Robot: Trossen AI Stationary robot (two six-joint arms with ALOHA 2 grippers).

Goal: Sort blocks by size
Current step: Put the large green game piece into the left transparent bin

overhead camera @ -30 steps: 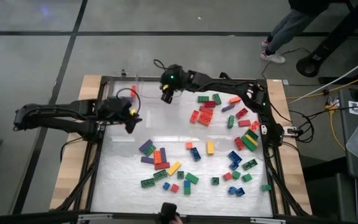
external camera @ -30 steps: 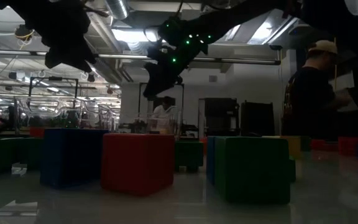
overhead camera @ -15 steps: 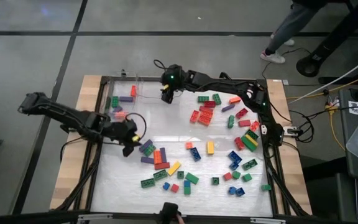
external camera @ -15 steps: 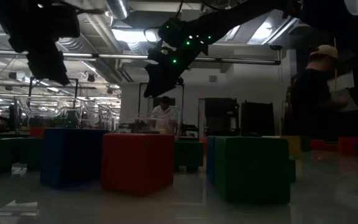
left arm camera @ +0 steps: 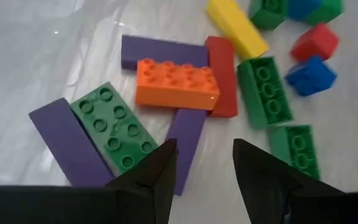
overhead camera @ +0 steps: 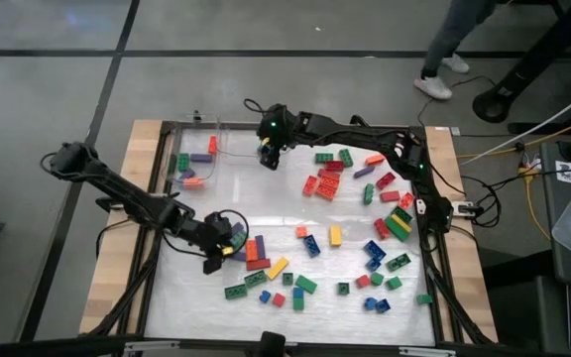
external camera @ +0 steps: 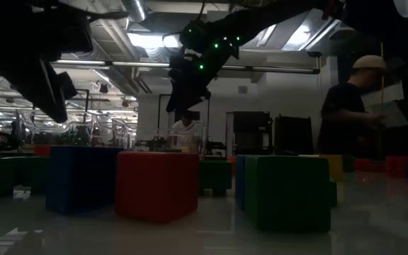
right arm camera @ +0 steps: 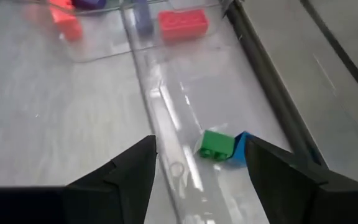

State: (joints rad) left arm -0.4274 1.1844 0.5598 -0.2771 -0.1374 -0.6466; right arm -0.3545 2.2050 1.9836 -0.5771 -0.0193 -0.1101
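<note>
Blocks (overhead camera: 365, 238) lie scattered on the white surface (overhead camera: 186, 297), mostly toward 3 o'clock. The left claw (left arm camera: 204, 168), open and empty, hovers over a tight cluster; closing there could snag two touching bricks. The right claw (right arm camera: 201, 158), open and empty, hangs at 12 o'clock. A person stands behind in the workshop.

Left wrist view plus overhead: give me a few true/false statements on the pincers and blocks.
1. The left pincer is open and empty. True.
2. The orange block lies on top of other blocks. True.
3. The right pincer grips a green block. False: it is open, and the small green block lies beyond it beside a blue one.
4. The left pincer hovers at the clear bin. False: it is over the purple-orange cluster.
</note>
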